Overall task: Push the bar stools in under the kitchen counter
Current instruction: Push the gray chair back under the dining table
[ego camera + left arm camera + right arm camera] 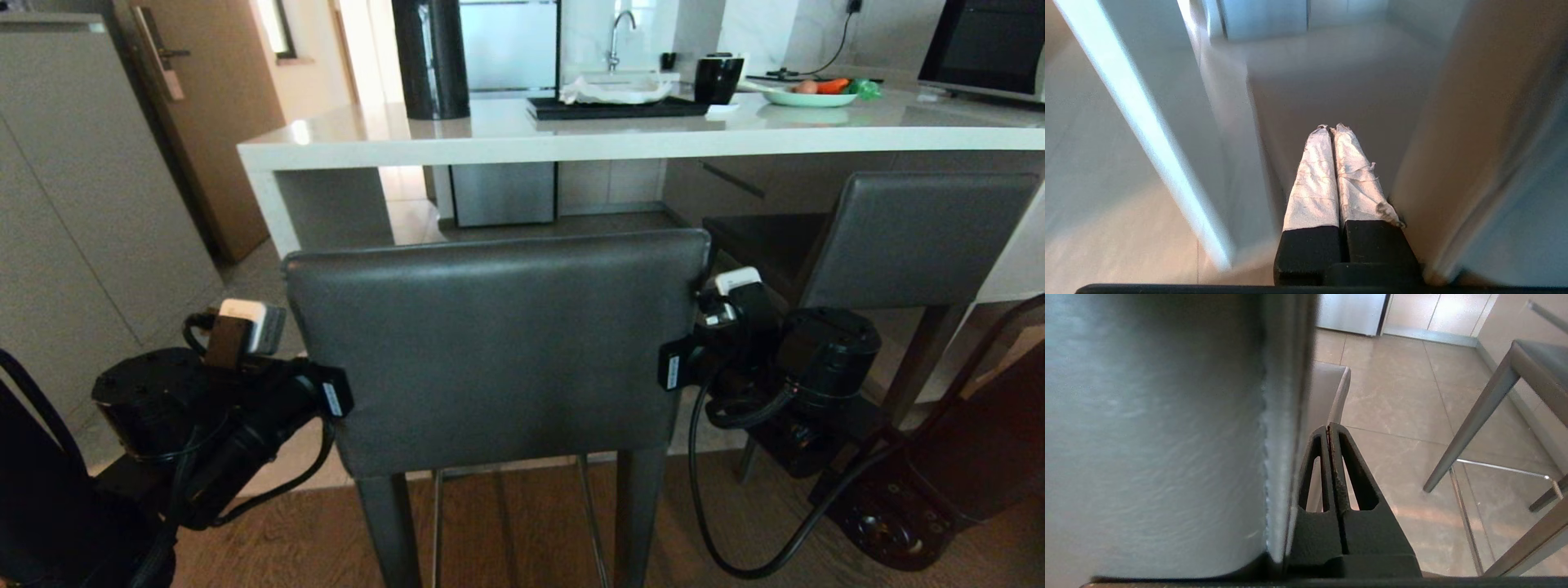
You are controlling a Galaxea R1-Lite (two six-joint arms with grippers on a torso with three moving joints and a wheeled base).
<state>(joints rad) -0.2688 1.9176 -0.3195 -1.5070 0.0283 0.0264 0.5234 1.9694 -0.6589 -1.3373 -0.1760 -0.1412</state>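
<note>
The nearer of the bar stools (498, 343) stands right before me, its dark grey backrest facing me, a little short of the kitchen counter (343, 147). My left gripper (1331, 128) is shut, its white-wrapped fingers lying along the backrest's left edge (1474, 143), with the counter's slab leg (1167, 122) beyond. My right gripper (1328, 426) is shut and empty, pressed beside the backrest's right edge (1167, 437). The second bar stool (914, 237) stands to the right, its seat partly under the counter.
On the counter stand a black cylinder (430, 57), a black tray with a white cloth (616, 106), a black mug (718, 77) and a plate of vegetables (812, 96). Grey cabinets (73, 204) flank the left. The second stool's legs (1474, 433) are close to my right arm.
</note>
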